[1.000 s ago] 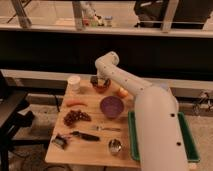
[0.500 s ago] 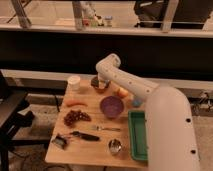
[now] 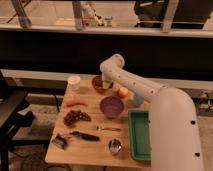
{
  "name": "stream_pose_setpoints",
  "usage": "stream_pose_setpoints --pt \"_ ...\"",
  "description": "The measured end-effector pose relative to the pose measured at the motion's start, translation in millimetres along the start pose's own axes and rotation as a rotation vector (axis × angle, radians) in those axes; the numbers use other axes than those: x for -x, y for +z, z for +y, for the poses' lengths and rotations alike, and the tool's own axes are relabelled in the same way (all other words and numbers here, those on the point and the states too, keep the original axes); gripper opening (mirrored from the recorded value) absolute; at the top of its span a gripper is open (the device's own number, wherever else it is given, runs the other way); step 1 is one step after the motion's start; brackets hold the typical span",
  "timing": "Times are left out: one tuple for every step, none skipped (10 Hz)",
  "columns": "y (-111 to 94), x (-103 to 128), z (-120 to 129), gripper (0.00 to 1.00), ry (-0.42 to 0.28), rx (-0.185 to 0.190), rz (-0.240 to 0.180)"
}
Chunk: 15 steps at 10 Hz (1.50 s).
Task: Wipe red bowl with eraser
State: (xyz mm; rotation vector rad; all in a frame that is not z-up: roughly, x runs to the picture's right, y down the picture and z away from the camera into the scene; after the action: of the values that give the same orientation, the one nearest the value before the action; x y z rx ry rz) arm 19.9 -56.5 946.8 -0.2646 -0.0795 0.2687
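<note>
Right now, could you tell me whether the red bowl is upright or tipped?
Upright: the red bowl sits rim up, with the gripper right over it.

I saw the gripper (image 3: 103,81) down at the far bowl (image 3: 97,87), near the table's (image 3: 90,151) back edge. A cup (image 3: 74,82) stood left of that bowl and a fruit (image 3: 122,92) right of it. The central bowl (image 3: 111,106) sat nearer the camera, the tray (image 3: 140,135) to its right, the metal cup (image 3: 115,146) in front.
</note>
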Motion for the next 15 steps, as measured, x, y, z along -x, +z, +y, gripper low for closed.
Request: stream_pose_setpoints --pt "1 -7 -1 0.00 0.013 0.000 0.007" --pt "2 -14 -1 0.00 0.025 0.001 0.013" --pt "5 -19 0 0.00 0.036 0.004 0.018" --pt "7 -23 -1 0.00 0.047 0.006 0.022" --pt "9 -27 -2 0.00 0.057 0.007 0.025" --pt "10 -29 -6 0.00 0.066 0.003 0.027" --pt "10 -28 -11 0.00 0.068 -0.003 0.028" --pt "9 -21 -17 0.00 0.061 -0.012 0.025" --pt "7 -16 -23 0.00 0.055 -0.021 0.023" --pt "6 -8 -29 0.00 0.045 -0.029 0.023" --pt "6 0 -34 0.00 0.035 -0.034 0.021" --pt "6 5 -39 0.00 0.028 -0.038 0.022" --pt "9 10 -44 0.00 0.017 -0.041 0.028" --pt "14 18 -47 0.00 0.012 -0.035 0.029" --pt "22 23 -49 0.00 0.007 -0.028 0.034"
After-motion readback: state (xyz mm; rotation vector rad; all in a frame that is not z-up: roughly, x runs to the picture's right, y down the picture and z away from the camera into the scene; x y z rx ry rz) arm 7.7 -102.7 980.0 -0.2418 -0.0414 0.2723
